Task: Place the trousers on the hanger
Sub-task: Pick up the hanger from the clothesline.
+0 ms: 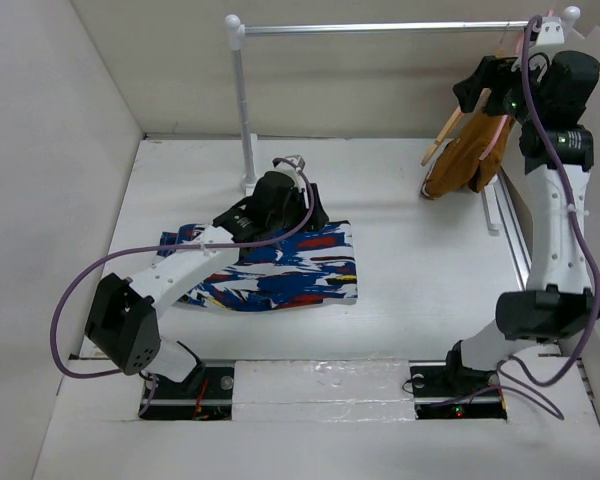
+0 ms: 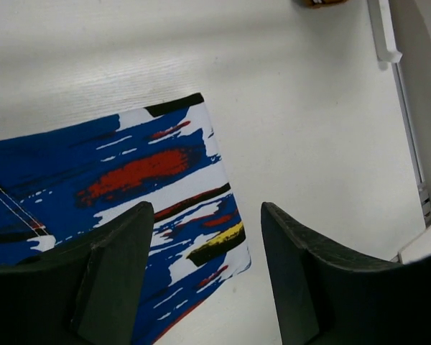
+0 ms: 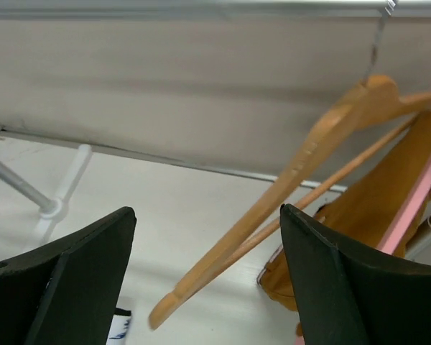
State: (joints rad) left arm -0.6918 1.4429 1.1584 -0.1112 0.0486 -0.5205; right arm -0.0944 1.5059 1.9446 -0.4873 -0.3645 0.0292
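Note:
The trousers (image 1: 290,268) lie folded flat on the table, bright blue with white, red, yellow and black streaks. My left gripper (image 1: 298,212) hovers over their far edge. In the left wrist view it (image 2: 205,266) stands open and empty, with the trousers' corner (image 2: 140,172) below. The tan wooden hanger (image 1: 448,132) hangs tilted from the rail at the back right. My right gripper (image 1: 470,90) is raised beside it. In the right wrist view it (image 3: 208,273) is open, and the hanger (image 3: 273,208) slants just beyond the fingers, untouched.
A white rail (image 1: 390,29) on a post (image 1: 246,110) spans the back. A mustard-brown garment (image 1: 468,160) on a pink hanger (image 3: 416,194) hangs next to the wooden one. White walls enclose the table on the left and at the back.

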